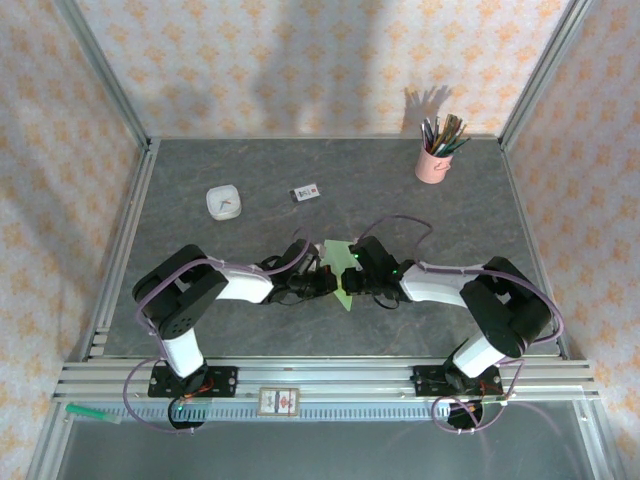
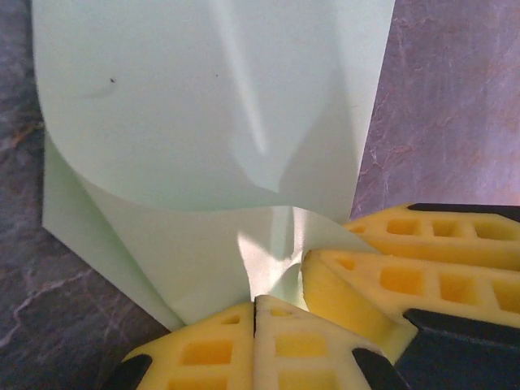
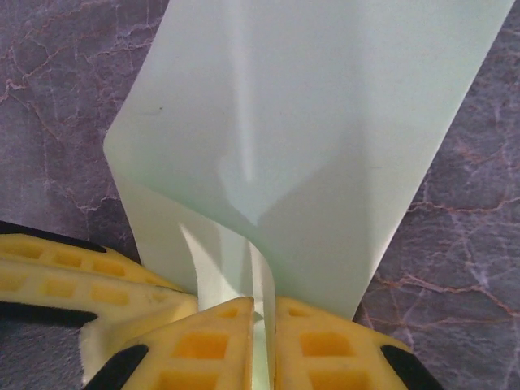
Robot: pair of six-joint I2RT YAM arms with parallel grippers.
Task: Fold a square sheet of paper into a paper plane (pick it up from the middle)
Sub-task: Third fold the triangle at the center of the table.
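Observation:
The square sheet of paper (image 1: 340, 252) is pale green, partly folded and bowed, and held up off the dark tabletop (image 1: 480, 215) at its middle. My left gripper (image 1: 328, 277) and right gripper (image 1: 351, 275) meet nose to nose at it. In the left wrist view the paper (image 2: 203, 106) curls down to my left gripper (image 2: 255, 305), whose yellow jaws are pressed together on its lower fold, with the right arm's fingers (image 2: 406, 276) alongside. In the right wrist view a paper (image 3: 309, 122) layer runs down between the partly open jaws of my right gripper (image 3: 264, 313). The left arm's fingers (image 3: 81, 280) sit beside it.
A pink pencil cup (image 1: 436, 160) stands at the back right. A small white dish (image 1: 223, 202) and a small printed card (image 1: 306, 192) lie at the back left of centre. Metal frame rails (image 1: 320, 380) run along the near edge, and patterned walls close in the sides.

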